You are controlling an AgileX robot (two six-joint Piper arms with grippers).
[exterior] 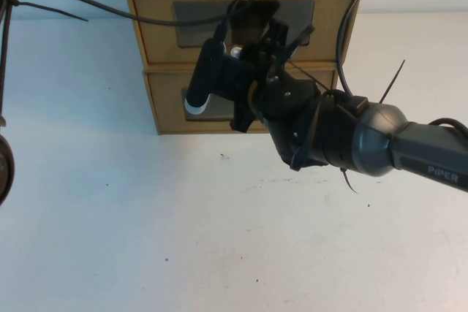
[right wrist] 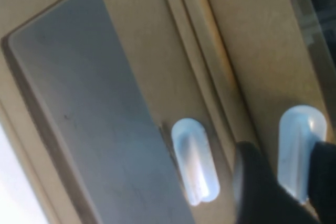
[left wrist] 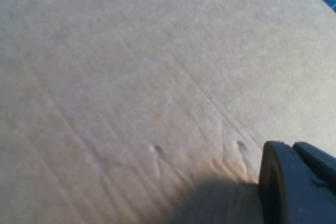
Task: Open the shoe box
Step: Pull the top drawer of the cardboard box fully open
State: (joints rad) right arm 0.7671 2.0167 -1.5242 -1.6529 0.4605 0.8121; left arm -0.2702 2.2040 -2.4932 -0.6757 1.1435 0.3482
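Two tan cardboard shoe boxes stand stacked at the table's back, the upper box (exterior: pixel 157 31) on the lower box (exterior: pixel 167 111), each with a grey window (right wrist: pixel 89 103) in its front. Two clear plastic tabs show on the fronts, one tab (right wrist: pixel 195 161) beside the window and another tab (right wrist: pixel 298 142) across the seam between the boxes. My right gripper (exterior: pixel 281 34) (right wrist: pixel 294 182) is up against the box fronts, open, with one dark finger (right wrist: pixel 257 187) on each side of that second tab. My left gripper (left wrist: pixel 296 182) hovers close over bare cardboard (left wrist: pixel 131 77).
The right arm (exterior: pixel 380 140) reaches in from the right above the white table (exterior: pixel 183 239) and hides much of the box fronts. Black cables (exterior: pixel 88 1) hang across the top of the boxes. Part of the left arm (exterior: pixel 4 166) shows at the left edge.
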